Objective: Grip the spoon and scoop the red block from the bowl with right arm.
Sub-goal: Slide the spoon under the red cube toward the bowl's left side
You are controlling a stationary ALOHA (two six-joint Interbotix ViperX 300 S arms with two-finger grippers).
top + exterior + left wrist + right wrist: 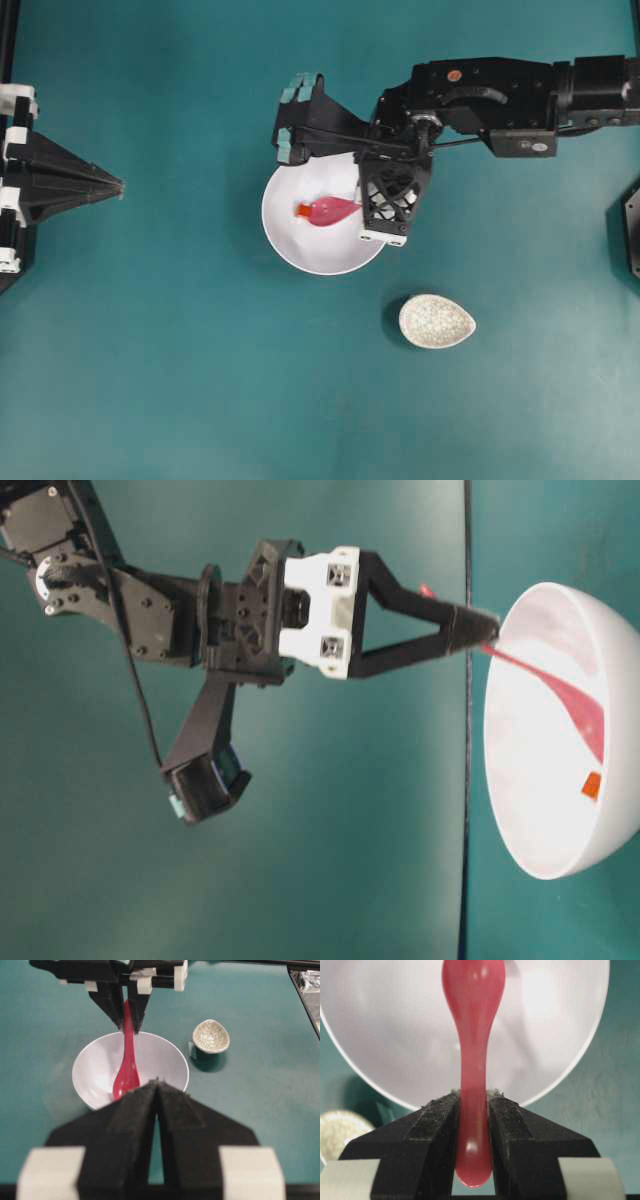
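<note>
The spoon [331, 211] lies with its deep pink-red scoop low inside the bowl [300, 255], its straight handle rising toward the rim on the side of the right arm [500, 95]. The right wrist view shows the handle [472, 1110] pinched between the two black padded fingers [432, 1132] of the right gripper [472, 1105], the handle's rounded end poking out behind them; the fingers stand partly apart, closed firmly on the handle. The red block [304, 210], a tiny orange-red cube, sits on the bowl's inner floor at the tip of the scoop; in the overhead view the two look to be touching, though whether the block rests in the scoop or just beside it cannot be told. From table level the block [591, 785] shows low on the white inner wall, close to the spoon's blade [580, 705]

The bowl stands near the middle of the teal surface [200, 380]. A small speckled off-white oval dish [437, 321] sits on the surface near the bowl, apart from it. Well away at the left edge, the left gripper [118, 186] hangs above the surface pointing toward the bowl; in its own wrist view its fingers [125, 1120] meet at the tips, holding nothing
</note>
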